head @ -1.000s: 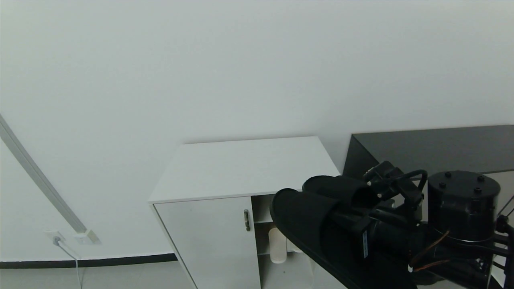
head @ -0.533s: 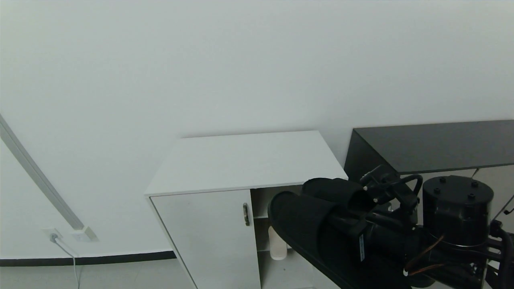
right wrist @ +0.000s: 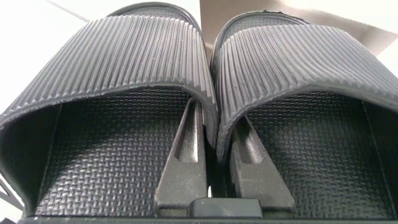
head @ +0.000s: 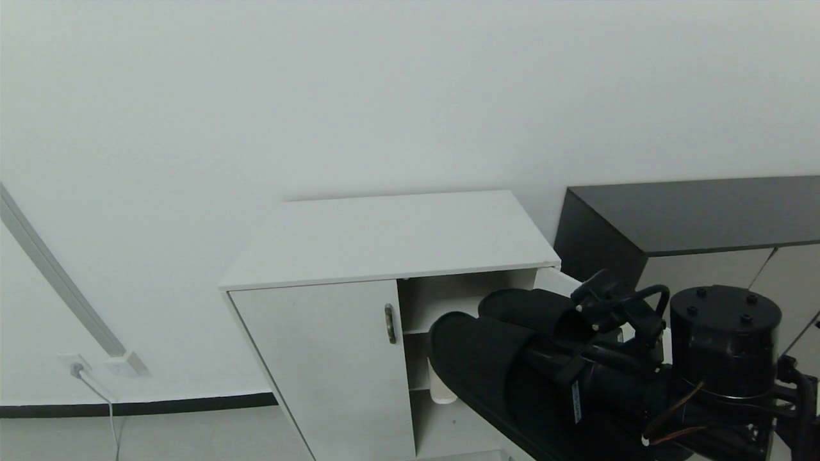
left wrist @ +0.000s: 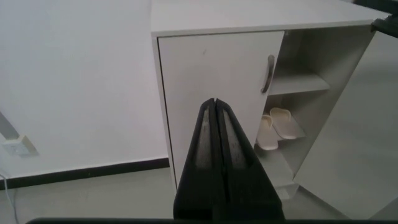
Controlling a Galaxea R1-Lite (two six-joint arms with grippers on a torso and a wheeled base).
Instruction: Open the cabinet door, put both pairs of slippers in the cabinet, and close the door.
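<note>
**A:** What's over on the left?

**B:** A wall socket (head: 75, 367) with a cable plugged in, low on the wall. The left gripper (left wrist: 215, 106) is in the air in front of the cabinet, pointing at it, with its jaws pressed together and nothing between them.

**A:** And the cabinet?

**B:** The white cabinet (head: 391, 237) stands against the wall. Its left door (head: 327, 365) is closed, with a dark handle (head: 389, 323) at the inner edge. The right half stands open, showing a shelf (left wrist: 298, 84).

**A:** Anything inside?

**B:** A pair of pale slippers (left wrist: 280, 127) lies side by side on a lower shelf, below the first one.

**A:** Where's the other pair?

**B:** The black slippers (head: 506, 358) are in the air in front of the open half, outside the cabinet, toes towards it. The right gripper (right wrist: 216, 124) holds them. One of its fingers (right wrist: 185, 158) is inside each strap, and the jaws pinch the two touching strap walls between them.

**A:** And further right?

**B:** A dark cabinet (head: 692, 211) stands just beside the white one, against the same wall.
</note>
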